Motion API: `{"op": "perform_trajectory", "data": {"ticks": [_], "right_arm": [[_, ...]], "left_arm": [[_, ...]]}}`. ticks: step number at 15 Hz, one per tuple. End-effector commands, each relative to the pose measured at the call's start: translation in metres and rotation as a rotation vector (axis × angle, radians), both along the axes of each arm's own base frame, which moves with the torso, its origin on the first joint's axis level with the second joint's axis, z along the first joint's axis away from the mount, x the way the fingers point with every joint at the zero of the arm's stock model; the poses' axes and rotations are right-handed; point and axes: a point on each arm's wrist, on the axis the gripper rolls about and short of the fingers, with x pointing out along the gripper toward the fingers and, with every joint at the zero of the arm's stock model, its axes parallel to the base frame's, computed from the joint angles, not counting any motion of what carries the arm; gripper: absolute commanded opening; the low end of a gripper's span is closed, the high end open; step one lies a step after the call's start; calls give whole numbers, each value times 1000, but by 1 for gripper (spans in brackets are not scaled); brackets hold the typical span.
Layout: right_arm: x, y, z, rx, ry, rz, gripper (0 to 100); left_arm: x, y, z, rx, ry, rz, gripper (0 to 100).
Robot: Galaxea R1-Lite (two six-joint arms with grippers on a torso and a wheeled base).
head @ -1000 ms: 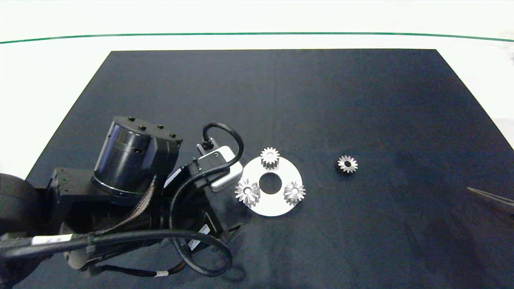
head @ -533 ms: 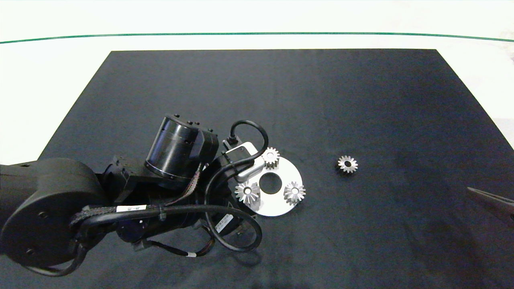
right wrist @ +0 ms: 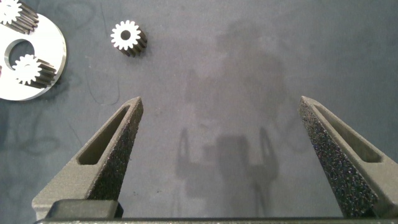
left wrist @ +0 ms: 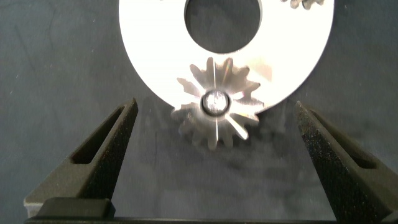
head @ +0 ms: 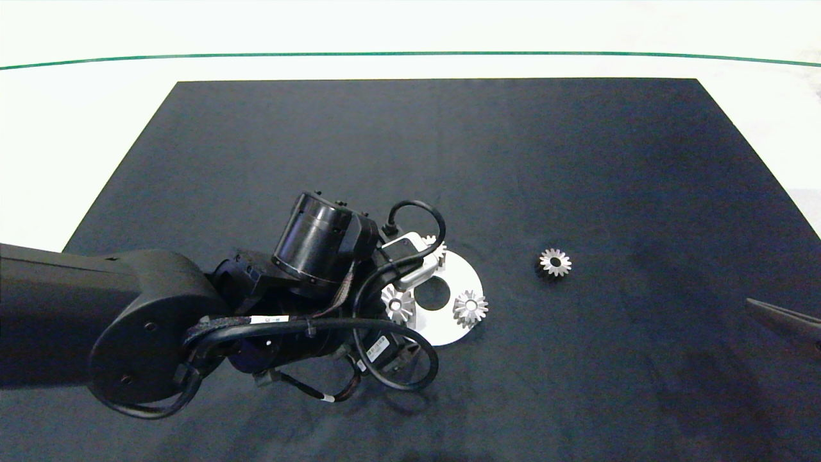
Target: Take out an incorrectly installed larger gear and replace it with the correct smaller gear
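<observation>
Left gripper (left wrist: 214, 158) hovering over larger gear (left wrist: 216, 102), fingers spread wide either side, not touching. Larger gear sitting on disc (left wrist: 155, 68) at rim, overhanging mat (head: 449, 160). Smaller gear (head: 555, 262) lying loose on mat, well apart from disc. Right gripper (right wrist: 221, 162) idling at mat's right edge, fingers released.

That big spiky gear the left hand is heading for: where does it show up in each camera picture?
Head view: the larger gear sits on the round plate's near-left edge, partly hidden by the left arm.
Left wrist view: the gear is centre frame, between the open left hand's two fingers but not touched.
Right wrist view: not in it; the plate is cut off.
Shared landmark: the plate's big centre hole.
</observation>
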Motion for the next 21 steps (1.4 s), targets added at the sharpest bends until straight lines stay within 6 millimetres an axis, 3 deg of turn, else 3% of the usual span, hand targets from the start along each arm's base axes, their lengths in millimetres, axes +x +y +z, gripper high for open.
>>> {"op": "perform_trajectory", "data": {"ticks": [1,21], "right_arm": [[0,0,2,1,-18,1,100],[0,-1,2,14,-16,-8,100]], "left_arm": [[3,-2,-3,11,6,0,98],[13,-11,-8,13,15,5,57]]}}
